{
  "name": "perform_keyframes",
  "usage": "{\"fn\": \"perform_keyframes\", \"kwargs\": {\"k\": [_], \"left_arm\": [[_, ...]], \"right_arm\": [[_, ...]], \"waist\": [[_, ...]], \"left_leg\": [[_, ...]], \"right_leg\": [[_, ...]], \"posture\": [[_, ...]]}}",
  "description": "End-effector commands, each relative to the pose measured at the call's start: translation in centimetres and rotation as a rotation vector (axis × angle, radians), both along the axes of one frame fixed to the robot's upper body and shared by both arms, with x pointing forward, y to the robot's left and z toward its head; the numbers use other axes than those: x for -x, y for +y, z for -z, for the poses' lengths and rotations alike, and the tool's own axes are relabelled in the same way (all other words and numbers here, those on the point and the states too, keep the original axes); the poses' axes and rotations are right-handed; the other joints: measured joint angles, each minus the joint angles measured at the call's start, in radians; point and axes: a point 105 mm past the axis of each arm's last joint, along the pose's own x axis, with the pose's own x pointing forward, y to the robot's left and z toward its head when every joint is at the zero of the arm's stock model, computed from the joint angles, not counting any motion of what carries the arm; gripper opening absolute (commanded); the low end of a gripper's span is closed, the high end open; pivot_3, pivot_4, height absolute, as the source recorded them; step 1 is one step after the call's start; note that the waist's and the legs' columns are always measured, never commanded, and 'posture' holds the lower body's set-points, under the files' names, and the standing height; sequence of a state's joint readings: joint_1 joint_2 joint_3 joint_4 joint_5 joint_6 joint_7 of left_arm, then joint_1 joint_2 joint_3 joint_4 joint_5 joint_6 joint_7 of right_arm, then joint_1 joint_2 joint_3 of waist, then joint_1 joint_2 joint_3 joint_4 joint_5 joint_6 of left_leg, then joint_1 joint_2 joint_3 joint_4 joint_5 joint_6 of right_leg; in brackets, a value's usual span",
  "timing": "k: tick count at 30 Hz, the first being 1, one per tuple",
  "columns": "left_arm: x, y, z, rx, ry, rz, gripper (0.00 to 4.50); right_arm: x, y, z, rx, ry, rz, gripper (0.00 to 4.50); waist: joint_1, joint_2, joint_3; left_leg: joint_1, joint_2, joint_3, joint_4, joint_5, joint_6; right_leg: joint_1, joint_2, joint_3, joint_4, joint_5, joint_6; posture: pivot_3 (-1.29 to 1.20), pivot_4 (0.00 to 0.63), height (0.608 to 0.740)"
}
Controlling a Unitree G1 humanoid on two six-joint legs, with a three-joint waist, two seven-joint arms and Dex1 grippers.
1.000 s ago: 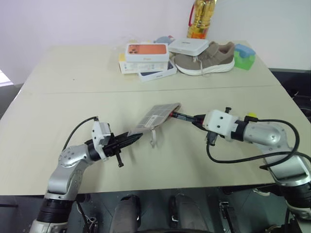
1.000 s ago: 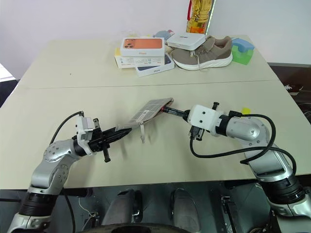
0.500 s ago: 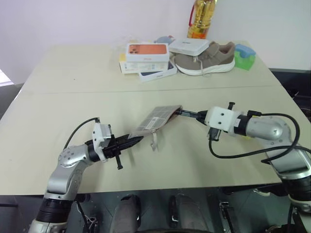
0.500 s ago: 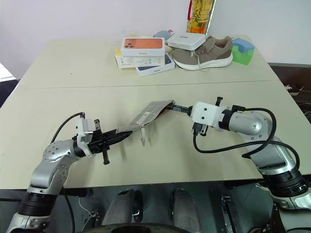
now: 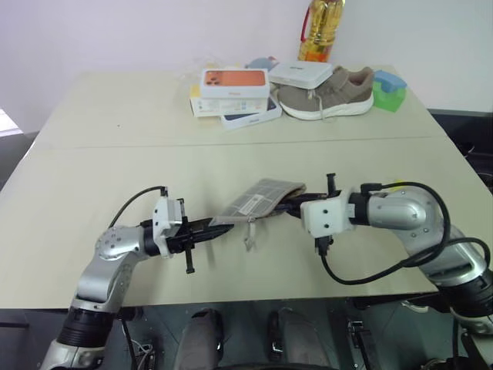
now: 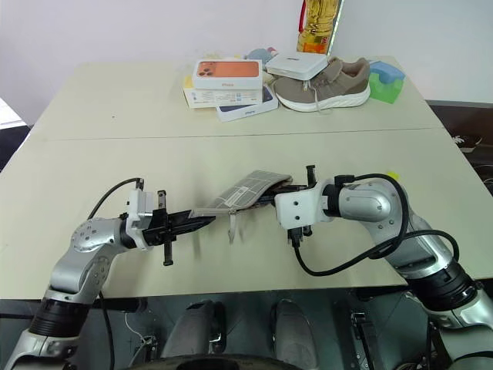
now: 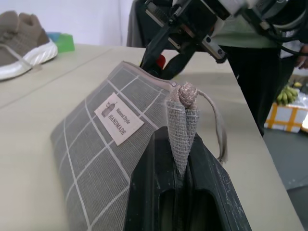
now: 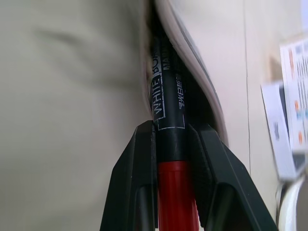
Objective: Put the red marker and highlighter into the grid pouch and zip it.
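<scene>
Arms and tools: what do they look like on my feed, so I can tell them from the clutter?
Both arms are silver-grey metal with rounded joints. Each wrist carries a white boxy housing with a looping black cable. The left tool and right tool each have two black tapered fingers.

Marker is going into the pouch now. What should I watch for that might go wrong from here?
The left end effector pinches only the fabric tab at one end of the grid pouch, so pushing could buckle or swing it. The red marker, held in the right end effector, has its black barrel well inside the pouch and may snag the edge. The highlighter isn't visible; locate it before zipping.
</scene>
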State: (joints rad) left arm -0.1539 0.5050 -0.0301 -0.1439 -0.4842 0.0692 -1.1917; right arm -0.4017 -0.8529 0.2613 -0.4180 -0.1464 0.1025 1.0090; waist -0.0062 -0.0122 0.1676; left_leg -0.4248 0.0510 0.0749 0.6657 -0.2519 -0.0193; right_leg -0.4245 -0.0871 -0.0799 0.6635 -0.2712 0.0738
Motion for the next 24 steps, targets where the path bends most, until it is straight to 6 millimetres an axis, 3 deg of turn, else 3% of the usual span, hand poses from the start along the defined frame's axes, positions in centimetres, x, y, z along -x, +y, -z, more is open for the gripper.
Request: {"fn": "perform_keyframes", "kwargs": {"k": [1, 9, 10, 11, 16, 24], "left_arm": [[-0.2, -0.5, -0.7, -0.008, -0.059, 0.04, 0.0], [-0.9, 0.2, -0.3, -0.048, -0.096, 0.043, 0.0], [-1.0, 0.2, -0.2, -0.048, -0.098, 0.043, 0.0], [-1.0, 0.2, -0.2, -0.047, -0.1, 0.042, 0.0], [-1.4, 0.2, -0.3, -0.042, -0.117, 0.035, 0.0], [-1.4, 0.0, -0.1, -0.037, -0.134, 0.024, 0.0]], "right_arm": [[1.4, 1.7, -0.6, -0.023, -0.016, -0.085, 0.38], [1.1, 1.0, -0.3, -0.063, 0.027, -0.016, 0.38], [1.0, 1.0, -0.4, -0.071, 0.023, -0.009, 1.41], [1.0, 1.0, -0.5, -0.073, 0.021, -0.008, 1.73], [0.3, 0.3, -1.1, -0.058, -0.038, 0.017, 4.41], [-1.3, -4.5, -2.8, -0.233, 0.017, 0.283, 4.47]], "waist": [[-0.001, 0.0, 0.0], [-0.001, 0.0, 0.0], [-0.001, 0.0, 0.0], [-0.002, 0.0, 0.0], [-0.001, 0.0, 0.0], [0.002, 0.0, 0.0]], "left_leg": [[0.0, 0.0, 0.0, 0.0, 0.0, 0.0], [0.0, 0.0, 0.0, 0.0, 0.0, 0.0], [0.0, 0.0, 0.0, 0.0, 0.0, 0.0], [0.0, 0.0, 0.0, 0.0, 0.0, 0.0], [0.0, 0.0, 0.0, 0.0, 0.0, 0.0], [0.0, 0.0, 0.0, 0.0, 0.0, 0.0]], "right_leg": [[0.0, 0.0, 0.0, 0.0, 0.0, 0.0], [0.0, 0.0, 0.0, 0.0, 0.0, 0.0], [0.0, 0.0, 0.0, 0.0, 0.0, 0.0], [0.0, 0.0, 0.0, 0.0, 0.0, 0.0], [0.0, 0.0, 0.0, 0.0, 0.0, 0.0], [0.0, 0.0, 0.0, 0.0, 0.0, 0.0]], "posture": [[0.0, 0.15, 0.724], [0.0, 0.15, 0.724], [0.0, 0.15, 0.724], [0.0, 0.15, 0.724], [0.0, 0.15, 0.724], [0.0, 0.15, 0.724]]}}
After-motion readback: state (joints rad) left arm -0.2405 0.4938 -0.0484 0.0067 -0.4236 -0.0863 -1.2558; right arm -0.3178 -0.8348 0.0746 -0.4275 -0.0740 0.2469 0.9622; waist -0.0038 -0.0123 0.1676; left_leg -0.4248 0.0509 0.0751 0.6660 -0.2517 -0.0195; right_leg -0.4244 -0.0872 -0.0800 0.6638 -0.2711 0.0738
